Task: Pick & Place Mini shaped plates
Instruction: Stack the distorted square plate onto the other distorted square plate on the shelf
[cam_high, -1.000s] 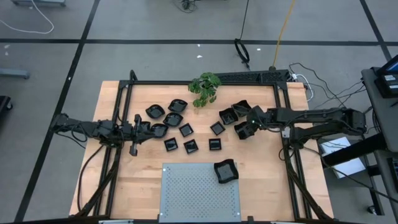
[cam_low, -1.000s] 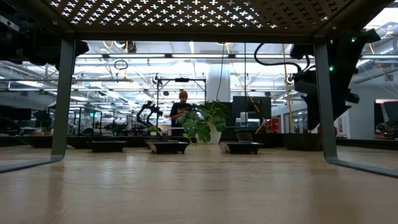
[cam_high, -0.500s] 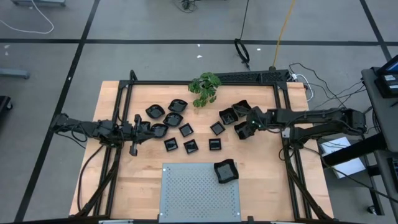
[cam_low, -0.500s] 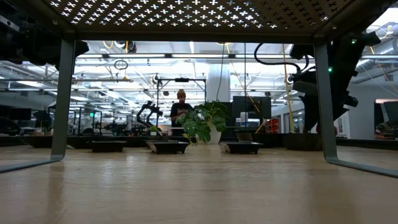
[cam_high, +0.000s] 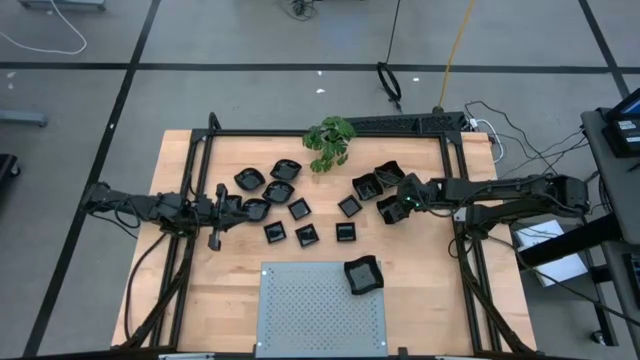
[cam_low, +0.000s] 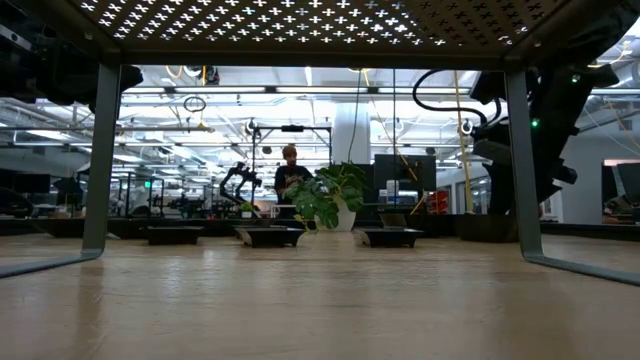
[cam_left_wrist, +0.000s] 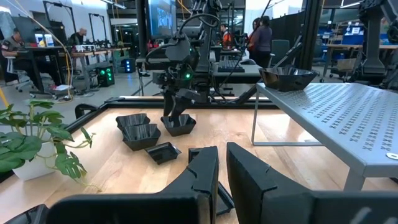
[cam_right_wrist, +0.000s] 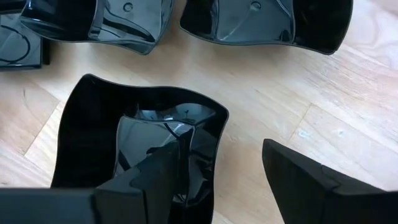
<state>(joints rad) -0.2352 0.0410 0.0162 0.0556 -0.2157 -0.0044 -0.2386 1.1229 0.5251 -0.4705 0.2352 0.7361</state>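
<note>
The right gripper (cam_high: 398, 205), at right of centre in the high view, crept slightly toward the frame's left over the black plate (cam_high: 392, 208) beneath it, one finger (cam_right_wrist: 166, 180) now inside the plate's bowl and the other outside its rim on the wood. In the low view the right arm (cam_low: 545, 120) at the upper right dipped slightly behind the metal leg. The person (cam_low: 290, 172) far off at the middle of that view moved a little as well.
</note>
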